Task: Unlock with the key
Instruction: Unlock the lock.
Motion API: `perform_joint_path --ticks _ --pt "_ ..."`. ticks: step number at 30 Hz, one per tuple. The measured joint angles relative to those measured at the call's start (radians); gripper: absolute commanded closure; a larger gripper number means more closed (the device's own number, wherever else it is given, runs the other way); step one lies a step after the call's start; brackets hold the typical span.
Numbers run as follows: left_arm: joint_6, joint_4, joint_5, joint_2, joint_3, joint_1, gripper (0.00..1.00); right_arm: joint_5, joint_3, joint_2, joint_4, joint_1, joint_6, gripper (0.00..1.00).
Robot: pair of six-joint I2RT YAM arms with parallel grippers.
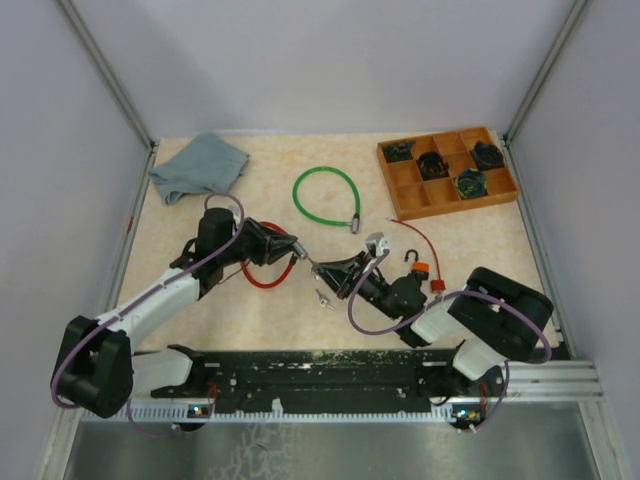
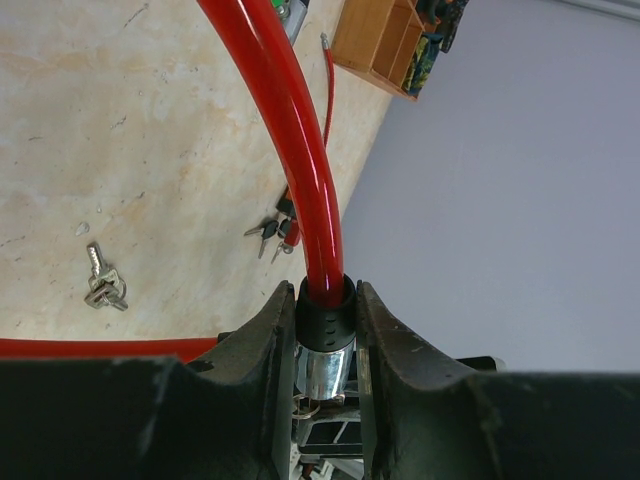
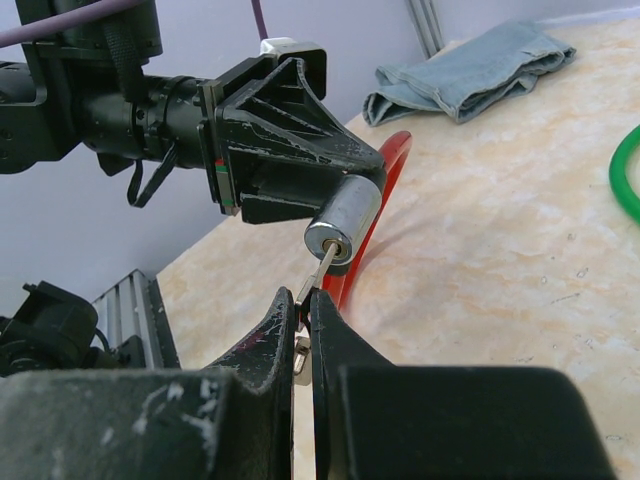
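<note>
The key (image 3: 322, 268) is a thin silver blade, and its tip sits in the keyhole on the round face of the lock cylinder (image 3: 345, 218). This cylinder is short and of shiny metal, with a black collar at its back end. From the collar comes the red cable (image 2: 290, 120), thick and glossy, which curves in a loop down to the table (image 1: 250, 320). The right gripper (image 3: 305, 305) has its fingers closed narrow on the head of the key. The left gripper (image 2: 325, 300) clamps the cylinder at the collar between both fingers and holds it above the table, near the middle. A bunch of loose keys (image 2: 105, 285) lies on the table just beside. Farther back are a green cable (image 1: 325, 195), a blue cloth (image 1: 200, 165) and a wooden tray (image 1: 456, 204)
</note>
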Motion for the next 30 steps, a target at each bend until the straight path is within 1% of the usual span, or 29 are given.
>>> perform_joint_path --ticks 26,30 --pt "-0.024 0.024 -0.009 0.0 -0.007 -0.021 1.0 0.005 0.003 0.018 0.006 0.0 0.016 1.0" --pt "-0.032 0.053 -0.021 -0.002 -0.027 -0.038 1.0 0.026 0.002 0.018 0.005 0.0 0.032 1.0"
